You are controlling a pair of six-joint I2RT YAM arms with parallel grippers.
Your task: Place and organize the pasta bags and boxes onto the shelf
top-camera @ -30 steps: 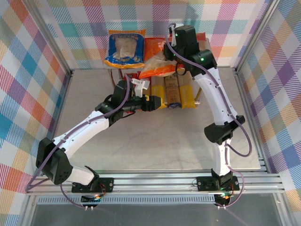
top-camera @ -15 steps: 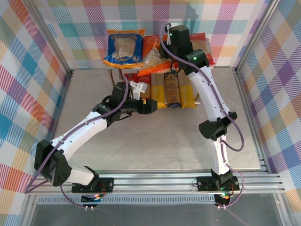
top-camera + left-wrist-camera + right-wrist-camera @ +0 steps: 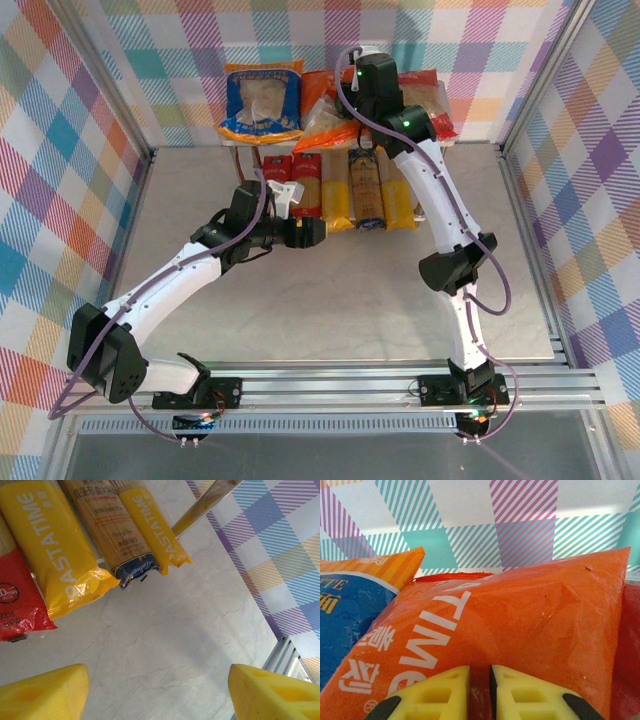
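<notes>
Plaid walls [image 3: 60, 150]; marbled table [image 3: 330, 300]; orange bag [image 3: 520, 605] in right gripper [image 3: 479, 675].

Three bags on shelf [image 3: 207, 501] top tier, by back wall: blue-and-orange bag [image 3: 264, 100] left; orange bag [image 3: 325, 118] middle, edge nipped by right tool [image 3: 479, 690]; red bag [image 3: 430, 100] right. Below, slim packs side by side: two red packs [image 3: 305, 185], yellow pack [image 3: 338, 198], dark-blue-ended pack [image 3: 366, 190], second yellow pack [image 3: 399, 198].

orange bag [image 3: 320, 120] partly hidden by right arm [image 3: 432, 190]
</notes>
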